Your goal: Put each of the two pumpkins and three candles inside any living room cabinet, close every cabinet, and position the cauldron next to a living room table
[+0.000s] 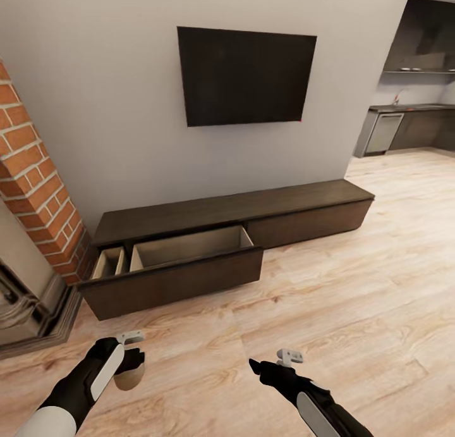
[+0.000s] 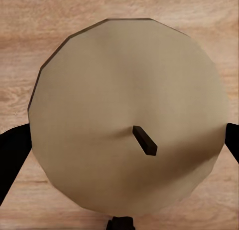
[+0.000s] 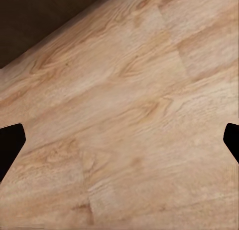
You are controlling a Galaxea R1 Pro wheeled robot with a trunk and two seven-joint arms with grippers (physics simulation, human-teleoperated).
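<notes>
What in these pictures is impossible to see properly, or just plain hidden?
- Drawer of the cabinet: in the head view its front panel hides the floor of the bin, so what lies inside is unknown.
- Candle: the left wrist view shows its top and wick; its sides and the grip of the left gripper are hidden.
- Right gripper: the right wrist view cuts off all but the fingertips.
- Kitchen counter: too far for detail.

Your head camera looks forward and down at long dark-brown wooden cabinet (image 1: 253,219), near. Your left wrist camera faces down onto tan candle top (image 2: 127,115), very close. Your right wrist camera faces pale wood-plank floor (image 3: 134,120), shared with head view.
</notes>
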